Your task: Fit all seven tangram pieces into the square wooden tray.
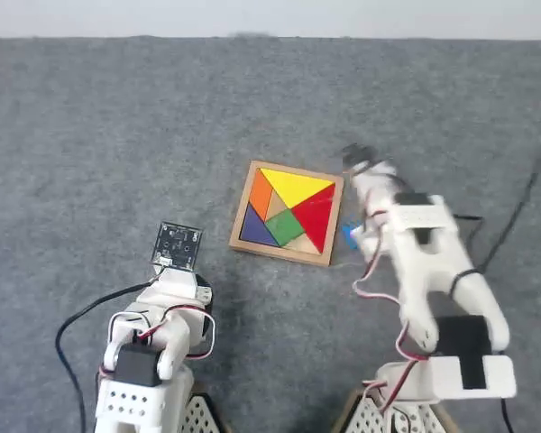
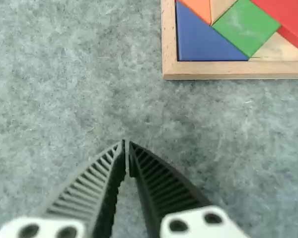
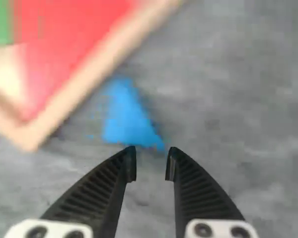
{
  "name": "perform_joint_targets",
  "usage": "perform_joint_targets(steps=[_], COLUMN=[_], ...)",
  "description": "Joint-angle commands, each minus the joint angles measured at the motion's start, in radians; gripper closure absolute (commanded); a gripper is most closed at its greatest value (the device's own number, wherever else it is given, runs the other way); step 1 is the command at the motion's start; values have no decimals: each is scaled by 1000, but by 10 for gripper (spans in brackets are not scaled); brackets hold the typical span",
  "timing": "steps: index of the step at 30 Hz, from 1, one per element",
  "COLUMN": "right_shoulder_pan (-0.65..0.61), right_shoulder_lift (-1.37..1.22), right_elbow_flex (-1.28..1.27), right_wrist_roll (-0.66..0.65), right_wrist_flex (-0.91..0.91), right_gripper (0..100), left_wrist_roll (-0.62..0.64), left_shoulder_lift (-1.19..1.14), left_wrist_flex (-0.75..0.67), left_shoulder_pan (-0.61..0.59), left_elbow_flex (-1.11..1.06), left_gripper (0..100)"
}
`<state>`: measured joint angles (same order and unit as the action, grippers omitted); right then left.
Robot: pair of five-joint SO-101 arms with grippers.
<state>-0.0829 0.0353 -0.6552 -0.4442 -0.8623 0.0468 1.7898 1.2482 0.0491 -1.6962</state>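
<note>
Right pincer (image 3: 150, 163), narrowly parted, hovers just short of the blue triangle (image 3: 126, 119), seemingly flat on the bench (image 3: 238, 99) beside the tray (image 3: 99, 74); so narrow a gap could shove it away instead of gripping.

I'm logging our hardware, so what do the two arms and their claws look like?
The white plastic left arm and right arm carry black motor blocks and looping red, white and black cables. The left claw and right claw are black, ribbed and tapering, on white mounts.
</note>
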Motion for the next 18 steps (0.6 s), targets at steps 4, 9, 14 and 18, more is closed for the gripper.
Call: perform_joint_targets(steps=[4,9,14,18], right_shoulder_pan=[39,-21,-159,-205], right_shoulder_lift=[15,79,205,217], right_elbow_flex=[78,72,18,-34], right_wrist_roll=[32,17,-109,-175], right_wrist_flex=[-28,-50,-110,-65], right_gripper=[894,890,781,764], left_wrist_roll=[12,12,12,12], left_shoulder_lift=[12,12,12,12], left_wrist_flex=[6,6,6,6], left_shoulder_pan=[2,2,2,2], left_elbow_flex=[13,13,13,13], left_gripper=[988,988,988,988])
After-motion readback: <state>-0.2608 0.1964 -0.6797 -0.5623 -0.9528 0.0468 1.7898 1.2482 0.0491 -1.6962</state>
